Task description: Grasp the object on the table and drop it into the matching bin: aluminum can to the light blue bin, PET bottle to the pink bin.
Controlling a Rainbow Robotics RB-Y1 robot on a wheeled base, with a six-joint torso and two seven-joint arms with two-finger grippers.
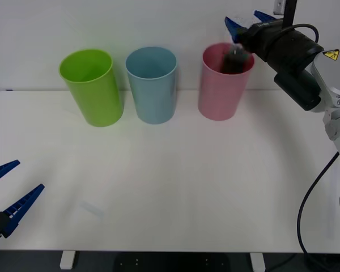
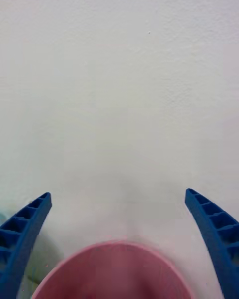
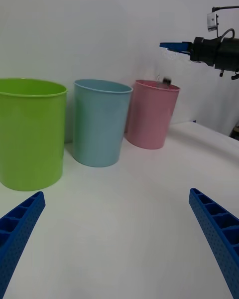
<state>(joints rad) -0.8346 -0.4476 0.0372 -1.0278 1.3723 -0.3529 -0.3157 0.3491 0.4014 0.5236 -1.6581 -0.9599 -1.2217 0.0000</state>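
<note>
Overhead, the front view showed the right gripper (image 1: 246, 21) raised above the far right part of the table (image 1: 170, 187), just over the mouth of the pink bin (image 1: 221, 93), its blue fingers spread apart and empty. The PET bottle (image 1: 236, 60) sat as a dark blurred shape inside the rim of that bin, free of the fingers. The light blue bin (image 1: 153, 90) stood next to the pink one, and a lime green bin (image 1: 92, 88) stood beyond it to the left, all three in a row near the wall. The left gripper (image 1: 11, 190) hung low at the near left edge of the table, fingers wide apart with nothing between them. In the right wrist view, the two fingers (image 2: 25, 234) stood far apart with the pink bin's rim (image 2: 114, 246) between them against a white wall. In the left wrist view, the left fingers (image 3: 20, 229) were splayed, and a small dark blur, the bottle (image 3: 165, 81), showed at the pink bin's (image 3: 149, 114) rim below the right gripper (image 3: 172, 46).
</note>
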